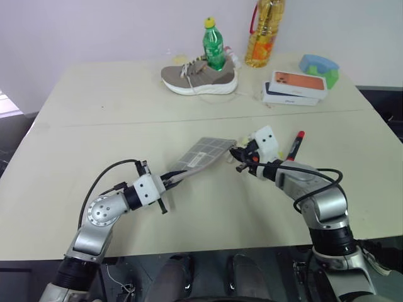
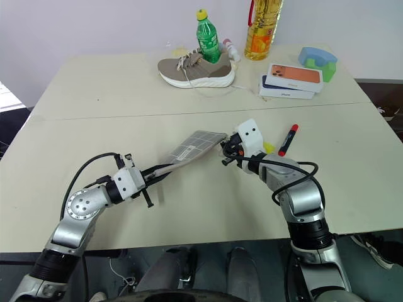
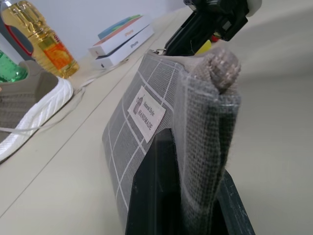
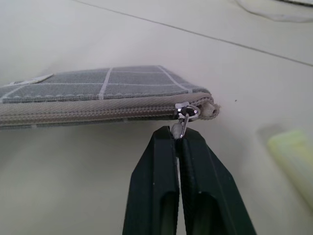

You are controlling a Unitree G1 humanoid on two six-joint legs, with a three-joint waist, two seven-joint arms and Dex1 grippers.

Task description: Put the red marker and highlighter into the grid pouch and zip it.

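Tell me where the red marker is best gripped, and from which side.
Grip the red marker across the middle of its slim barrel, from above. It lies flat on the table, apart from the other things, so its long sides are free. That is a judgement.

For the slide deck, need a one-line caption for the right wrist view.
Right gripper pinches the zipper pull of the closed grid pouch, highlighter lying on the table beside it.

White label (image 3: pixel 147 112) on grid pouch (image 3: pixel 132 147) reads "HANDMADE"; smaller line above it illegible.
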